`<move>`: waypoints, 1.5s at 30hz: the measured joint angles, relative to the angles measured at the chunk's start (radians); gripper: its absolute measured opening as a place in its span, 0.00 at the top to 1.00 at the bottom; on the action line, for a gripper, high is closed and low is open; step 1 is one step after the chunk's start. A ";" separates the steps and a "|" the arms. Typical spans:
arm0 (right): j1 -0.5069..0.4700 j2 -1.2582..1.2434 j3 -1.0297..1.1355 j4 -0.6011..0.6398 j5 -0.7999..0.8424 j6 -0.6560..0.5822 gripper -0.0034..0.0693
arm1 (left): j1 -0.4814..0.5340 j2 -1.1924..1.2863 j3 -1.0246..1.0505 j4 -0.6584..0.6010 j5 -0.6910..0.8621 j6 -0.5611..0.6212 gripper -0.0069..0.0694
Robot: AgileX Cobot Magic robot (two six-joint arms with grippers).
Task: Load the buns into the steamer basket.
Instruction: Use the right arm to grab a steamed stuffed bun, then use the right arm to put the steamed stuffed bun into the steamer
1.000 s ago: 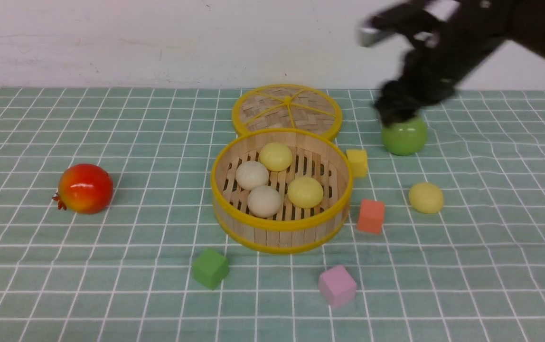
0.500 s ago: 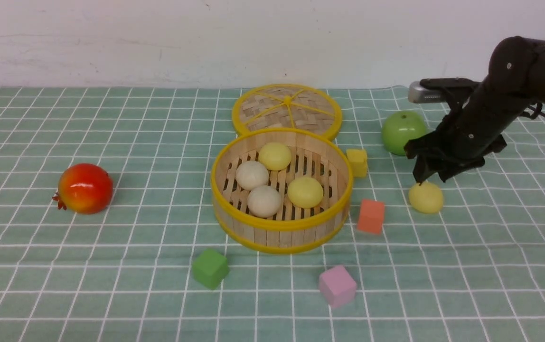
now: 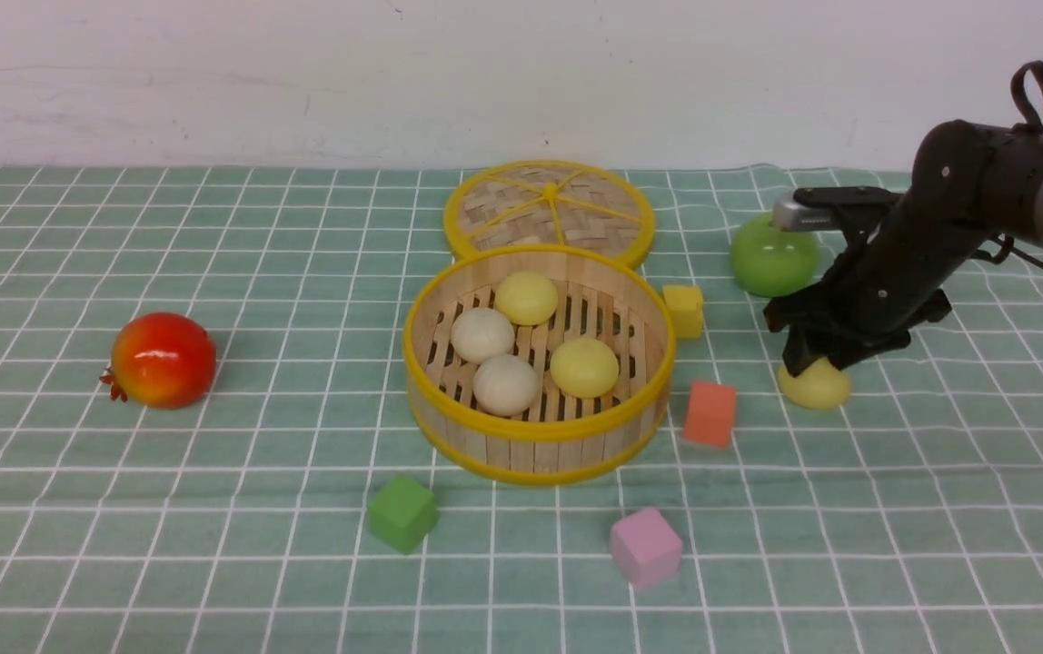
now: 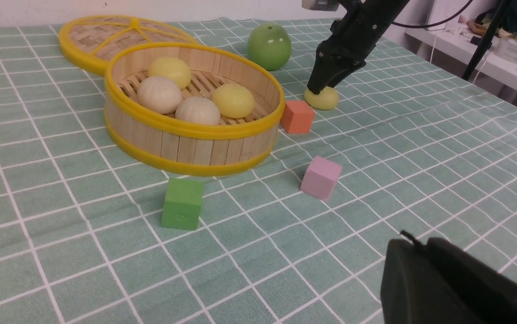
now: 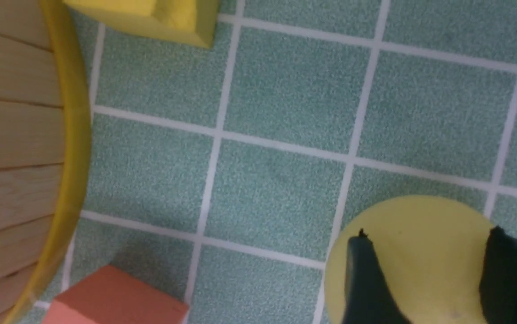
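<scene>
The steamer basket [image 3: 535, 429] stands mid-table and holds several buns: two pale yellow [image 3: 528, 299] [image 3: 584, 366] and two off-white [image 3: 482, 334] [image 3: 506, 383]. One more pale yellow bun [image 3: 819, 386] lies on the cloth to its right. My right gripper [image 3: 812, 363] is down over that bun, its dark fingers [image 5: 362, 270] standing apart on either side of it [image 5: 425, 270]; whether they touch it I cannot tell. My left gripper [image 4: 409, 238] shows only in the left wrist view, fingers together, empty, well above the cloth near the front.
The woven lid [image 3: 549, 204] lies flat behind the basket. A green apple [image 3: 771, 263] sits just behind my right arm. A yellow cube [image 3: 684, 311] and an orange cube [image 3: 710, 413] flank the basket's right side. Green [image 3: 402, 513] and pink [image 3: 645, 547] cubes sit in front, a pomegranate [image 3: 163, 359] at left.
My right arm swung from above the apple toward the front and came down onto the yellow bun on the cloth. Its fingers have narrowed around it. The bun has not moved.
</scene>
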 joint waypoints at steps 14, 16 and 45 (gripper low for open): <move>0.004 -0.050 0.001 0.019 0.047 -0.074 0.95 | 0.000 0.000 0.000 0.000 0.000 0.000 0.86; 0.018 -0.098 0.003 0.058 0.047 -0.105 0.95 | 0.000 0.000 0.000 0.000 0.000 0.000 0.86; 0.279 0.022 0.003 0.342 -0.517 -0.420 0.76 | 0.000 0.000 0.001 0.000 0.000 0.000 0.86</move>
